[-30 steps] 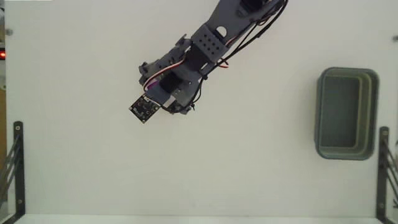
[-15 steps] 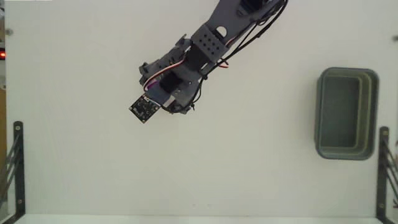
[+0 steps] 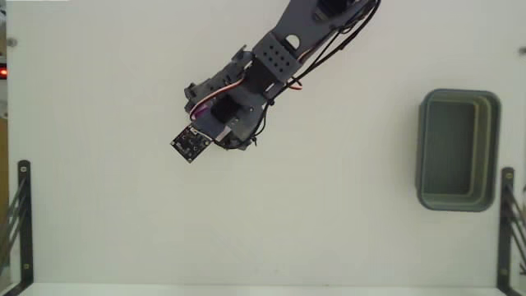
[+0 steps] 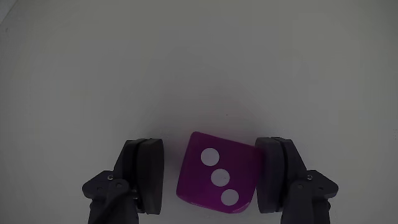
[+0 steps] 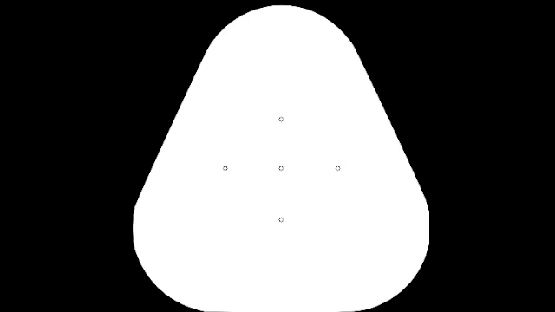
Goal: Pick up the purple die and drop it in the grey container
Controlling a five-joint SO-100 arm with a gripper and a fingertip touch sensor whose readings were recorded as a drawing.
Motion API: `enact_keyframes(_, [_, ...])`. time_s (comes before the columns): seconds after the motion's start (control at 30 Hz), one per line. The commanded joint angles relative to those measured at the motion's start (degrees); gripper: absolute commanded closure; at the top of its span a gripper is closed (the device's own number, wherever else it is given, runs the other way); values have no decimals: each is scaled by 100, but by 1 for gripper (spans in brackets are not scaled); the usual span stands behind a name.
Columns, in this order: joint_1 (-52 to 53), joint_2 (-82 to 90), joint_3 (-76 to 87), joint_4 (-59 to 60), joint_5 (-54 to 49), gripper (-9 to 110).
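Gripper fingers stand apart in the wrist view, one dark pad at the left and the other at the right, with the purple die sitting on the white table between them. The die shows a face with three white dots running in a diagonal line. Its right edge lies against or just beside the right pad, while a clear gap of bare table remains between its left edge and the left pad, so the jaws are spread around the die and not clamped on it. The die looks slightly turned relative to the line of the fingers.

From the fixed view, looking down, the arm reaches in from the top edge toward the upper middle of the table, its grey printed parts and black cables crowded over the spot where the die lies; the die itself is hidden under the arm there. A small black circuit board sits at the lower left tip of the arm's wrist. The grey container rests near the table's right edge, well apart from the gripper, long side running top to bottom, and its interior appears empty. Black metal brackets stand at the lower left and lower right corners.
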Motion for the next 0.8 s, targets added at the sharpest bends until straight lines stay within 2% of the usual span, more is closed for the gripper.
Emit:
enact_keyframes(0.0, [22,124,0,-53,26,15])
enact_keyframes(0.77, [22,124,0,-53,26,21])
